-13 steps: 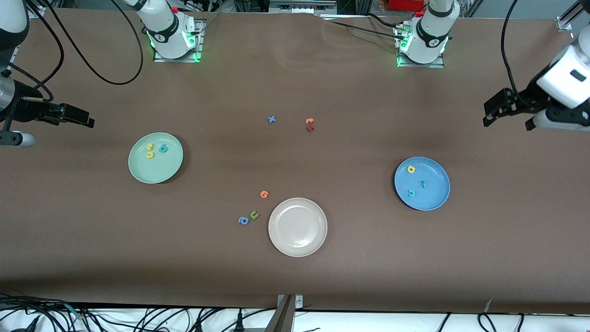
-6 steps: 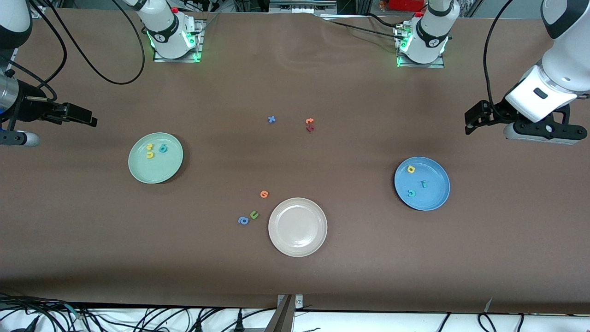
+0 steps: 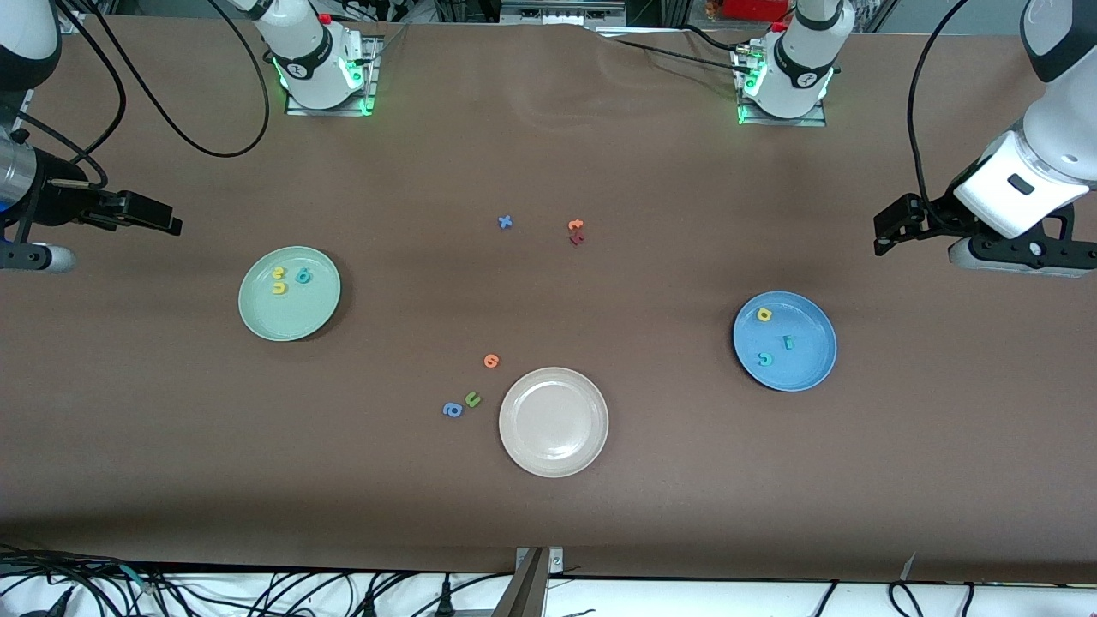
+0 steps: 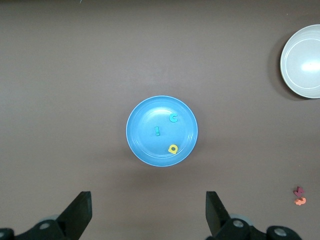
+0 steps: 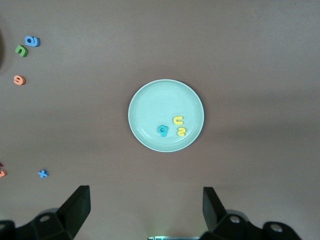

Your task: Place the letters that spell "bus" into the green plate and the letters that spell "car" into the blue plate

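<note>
Three round plates sit on a brown tabletop (image 3: 651, 480): one green plate (image 3: 261, 321), one blue plate (image 3: 810, 373) and one beige plate (image 3: 553, 422).

Twelve small foam letters in all. Three lie in the green plate: a teal "b" (image 3: 302, 275), a yellow "u" (image 3: 279, 289) and a yellow "s" (image 3: 278, 273). Three lie in the blue plate: a teal "c" (image 3: 764, 359), a yellow "a" (image 3: 764, 314) and a teal "i" (image 3: 788, 342).

Six lie loose on the tabletop: two orange letters (image 3: 491, 361) (image 3: 575, 225), one dark red letter (image 3: 577, 239), one blue "x" (image 3: 505, 222), one blue "a" (image 3: 452, 410) and one olive-green "u" (image 3: 472, 398).

Two robot arms, each with one tool: the left tool (image 3: 891, 224) and the right tool (image 3: 154, 218).
</note>
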Controlling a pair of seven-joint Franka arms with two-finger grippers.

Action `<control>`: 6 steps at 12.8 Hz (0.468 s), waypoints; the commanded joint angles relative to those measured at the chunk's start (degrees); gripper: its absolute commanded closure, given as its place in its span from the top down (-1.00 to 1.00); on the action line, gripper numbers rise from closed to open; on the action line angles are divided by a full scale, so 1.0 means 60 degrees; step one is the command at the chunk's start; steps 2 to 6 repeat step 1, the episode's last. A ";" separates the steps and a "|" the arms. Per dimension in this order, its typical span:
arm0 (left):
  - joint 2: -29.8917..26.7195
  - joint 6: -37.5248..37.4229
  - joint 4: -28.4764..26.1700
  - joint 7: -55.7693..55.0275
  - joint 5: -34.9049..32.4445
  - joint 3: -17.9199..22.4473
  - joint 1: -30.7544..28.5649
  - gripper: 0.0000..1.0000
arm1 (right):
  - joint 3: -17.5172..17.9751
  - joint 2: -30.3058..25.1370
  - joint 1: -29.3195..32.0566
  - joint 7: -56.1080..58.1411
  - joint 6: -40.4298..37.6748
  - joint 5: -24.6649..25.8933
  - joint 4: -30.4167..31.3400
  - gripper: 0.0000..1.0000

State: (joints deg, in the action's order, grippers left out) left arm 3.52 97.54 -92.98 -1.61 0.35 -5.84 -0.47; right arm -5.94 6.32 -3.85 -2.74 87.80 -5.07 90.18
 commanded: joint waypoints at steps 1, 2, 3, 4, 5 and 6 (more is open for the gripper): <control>0.0189 -0.0654 0.0379 0.0209 0.0000 0.0051 -0.0112 1.00 | 0.0067 -0.0058 0.0041 -0.0172 -0.0468 0.0053 -0.0425 0.98; 0.0189 -0.0654 0.0379 0.0209 0.0000 0.0051 -0.0112 1.00 | 0.0067 -0.0058 0.0041 -0.0172 -0.0468 0.0053 -0.0425 0.98; 0.0189 -0.0654 0.0379 0.0209 0.0000 0.0051 -0.0112 1.00 | 0.0067 -0.0058 0.0041 -0.0172 -0.0468 0.0053 -0.0425 0.98; 0.0189 -0.0654 0.0379 0.0209 0.0000 0.0051 -0.0112 1.00 | 0.0067 -0.0058 0.0041 -0.0172 -0.0468 0.0053 -0.0425 0.98; 0.0189 -0.0654 0.0379 0.0209 0.0000 0.0051 -0.0112 1.00 | 0.0067 -0.0058 0.0041 -0.0172 -0.0468 0.0053 -0.0425 0.98; 0.0189 -0.0654 0.0379 0.0209 0.0000 0.0051 -0.0112 1.00 | 0.0067 -0.0058 0.0041 -0.0172 -0.0468 0.0053 -0.0425 0.98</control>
